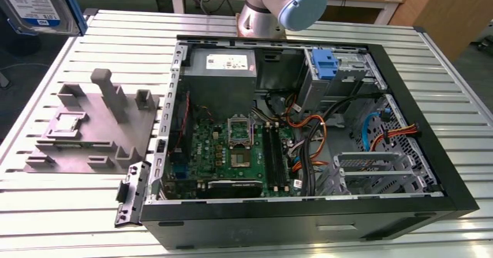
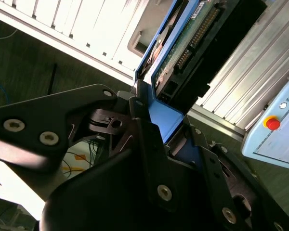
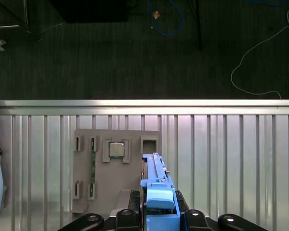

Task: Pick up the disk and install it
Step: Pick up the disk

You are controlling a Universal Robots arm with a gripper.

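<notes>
The disk [image 1: 34, 4] hangs high at the exterior view's upper left, its white-and-blue label facing the camera and a blue rail along its edge. In the second wrist view my gripper [image 2: 171, 139] is shut on the disk [image 2: 192, 43], with black fingers [image 2: 144, 134] clamping the blue rail end and the green circuit side and connector showing. The first wrist view has the disk [image 3: 156, 178] edge-on between the gripper's [image 3: 160, 214] fingers, above the grey fixture plate [image 3: 111, 168]. The open computer case [image 1: 431, 171] lies on the table.
A grey fixture plate [image 1: 85, 131] with upright posts sits to the exterior view's left of the case. Inside the case are a power-supply box [image 1: 219, 64], a motherboard [image 1: 231, 154], cables and a blue bracket [image 1: 325, 67]. The arm's base [image 1: 281, 7] stands behind. A pendant with a red button [image 2: 272, 123] lies nearby.
</notes>
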